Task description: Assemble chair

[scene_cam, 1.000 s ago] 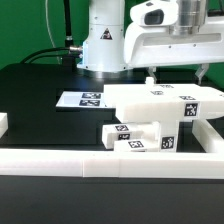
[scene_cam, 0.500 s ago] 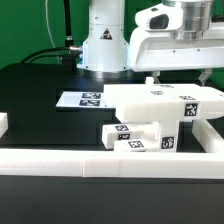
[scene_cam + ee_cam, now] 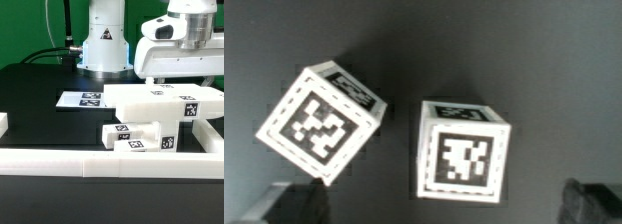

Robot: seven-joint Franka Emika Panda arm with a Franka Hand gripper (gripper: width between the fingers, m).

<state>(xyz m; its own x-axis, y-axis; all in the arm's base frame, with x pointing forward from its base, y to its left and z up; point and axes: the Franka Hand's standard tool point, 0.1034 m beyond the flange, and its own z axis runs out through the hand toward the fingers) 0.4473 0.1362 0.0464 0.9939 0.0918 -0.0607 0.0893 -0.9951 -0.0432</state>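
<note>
Green backdrop (image 3: pixel 25 25) fills the room behind me, with black cables (image 3: pixel 68 25) running down it. Below that, the black surface (image 3: pixel 40 100) spreads wide, fenced at the front by the long low white border wall (image 3: pixel 100 163). My white arm base (image 3: pixel 105 45) stands at the back. The chair is in loose pieces. The big white slab (image 3: pixel 160 100) sits at the exterior view's right, behind the wall, with two small tagged blocks (image 3: pixel 135 135) just in front of it. The marker board (image 3: pixel 85 98) lies flat beside the slab, toward the exterior view's left. My pincer (image 3: pixel 438 205) hangs above, released, its fingers (image 3: pixel 287 200) spread wide and gripping nothing. Under my wrist are a tilted post (image 3: pixel 322 120) and a second post (image 3: pixel 464 150), apart from each other on the dark surface.
</note>
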